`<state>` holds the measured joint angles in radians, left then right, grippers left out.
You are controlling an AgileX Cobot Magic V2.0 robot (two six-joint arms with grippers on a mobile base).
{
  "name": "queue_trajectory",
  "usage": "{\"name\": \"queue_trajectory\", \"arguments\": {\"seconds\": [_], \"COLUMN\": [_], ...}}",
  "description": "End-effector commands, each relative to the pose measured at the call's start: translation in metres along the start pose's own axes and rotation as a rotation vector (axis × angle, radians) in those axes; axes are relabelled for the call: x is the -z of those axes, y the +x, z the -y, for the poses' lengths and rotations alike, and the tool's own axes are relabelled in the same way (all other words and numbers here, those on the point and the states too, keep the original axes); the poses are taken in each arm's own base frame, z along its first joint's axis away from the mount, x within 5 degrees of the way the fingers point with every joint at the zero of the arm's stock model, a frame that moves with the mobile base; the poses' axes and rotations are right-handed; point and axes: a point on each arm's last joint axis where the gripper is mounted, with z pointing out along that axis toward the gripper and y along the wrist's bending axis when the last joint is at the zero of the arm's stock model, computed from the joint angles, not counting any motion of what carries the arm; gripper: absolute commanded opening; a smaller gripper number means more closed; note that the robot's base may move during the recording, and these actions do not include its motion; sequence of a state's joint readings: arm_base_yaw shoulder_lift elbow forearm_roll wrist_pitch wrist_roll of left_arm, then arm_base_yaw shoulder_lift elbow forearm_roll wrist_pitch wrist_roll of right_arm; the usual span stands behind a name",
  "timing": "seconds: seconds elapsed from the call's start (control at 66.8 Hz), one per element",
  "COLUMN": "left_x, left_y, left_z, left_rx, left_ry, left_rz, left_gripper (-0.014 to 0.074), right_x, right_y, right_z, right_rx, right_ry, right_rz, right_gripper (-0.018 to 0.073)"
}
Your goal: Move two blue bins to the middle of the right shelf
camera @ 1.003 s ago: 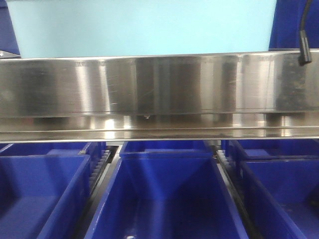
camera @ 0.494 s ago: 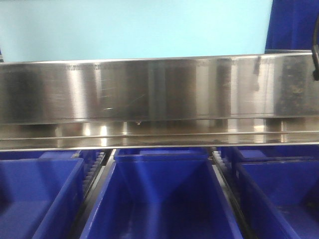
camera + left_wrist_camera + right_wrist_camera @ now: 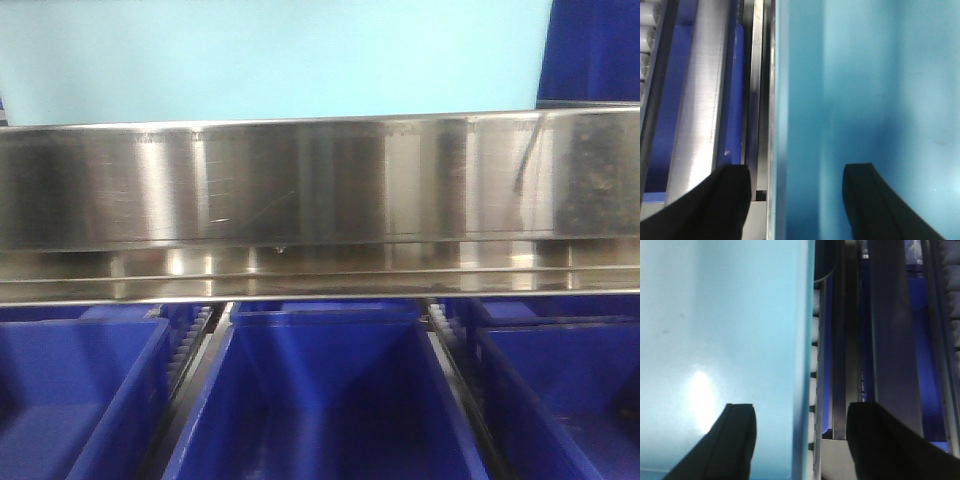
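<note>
Three dark bins (image 3: 320, 400) are seen below the shelf rail (image 3: 300, 180), one pale bin (image 3: 280, 55) above; left gripper (image 3: 797, 170) and right gripper (image 3: 802, 407) are spread astride its walls.

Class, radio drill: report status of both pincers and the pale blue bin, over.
Left pincer open, astride pale blue bin wall. Right pincer open, astride the other wall. Bin shows above steel shelf rail. No obstruction seen.

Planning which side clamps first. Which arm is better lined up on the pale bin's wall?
Right, by a little. The right pincer, open, straddles the bin wall about centred; the left pincer, also open, straddles its wall off-centre, outer finger closer.
</note>
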<state>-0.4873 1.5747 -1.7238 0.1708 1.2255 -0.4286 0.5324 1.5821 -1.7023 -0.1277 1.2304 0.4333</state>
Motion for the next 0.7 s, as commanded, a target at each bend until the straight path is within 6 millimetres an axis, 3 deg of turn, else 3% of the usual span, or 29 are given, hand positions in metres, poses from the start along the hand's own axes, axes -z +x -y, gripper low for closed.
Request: {"name": "queue_trajectory", "arguments": {"seconds": [0.0,0.254,0.464,0.689], "left_x": [0.001,0.001,-0.014,-0.017], "left_y": [-0.001,0.0,0.01,0.013], "left_z": [-0.001,0.0,-0.001,-0.002], "left_rx": [0.0,0.006,-0.003,-0.005], "left_ry": [0.002,0.015,-0.006,-0.011], "left_rz": [0.008,0.0,-0.059,-0.073], "left_gripper": [0.0316,0.0316,0.0316,0.0316], "right_x": [0.003,0.0,-0.001,-0.012], "right_y": [0.0,0.002,0.003,0.012], "right_z": [0.001,0.001,0.001,0.003], "right_rx": [0.005,0.007,0.006,0.01], "right_ry": [-0.007,-0.002,-0.002,0.011], "right_rz": [0.013,0.0,-0.003,-0.053], "right_gripper": [0.0298,0.0298,0.0298,0.0298]}}
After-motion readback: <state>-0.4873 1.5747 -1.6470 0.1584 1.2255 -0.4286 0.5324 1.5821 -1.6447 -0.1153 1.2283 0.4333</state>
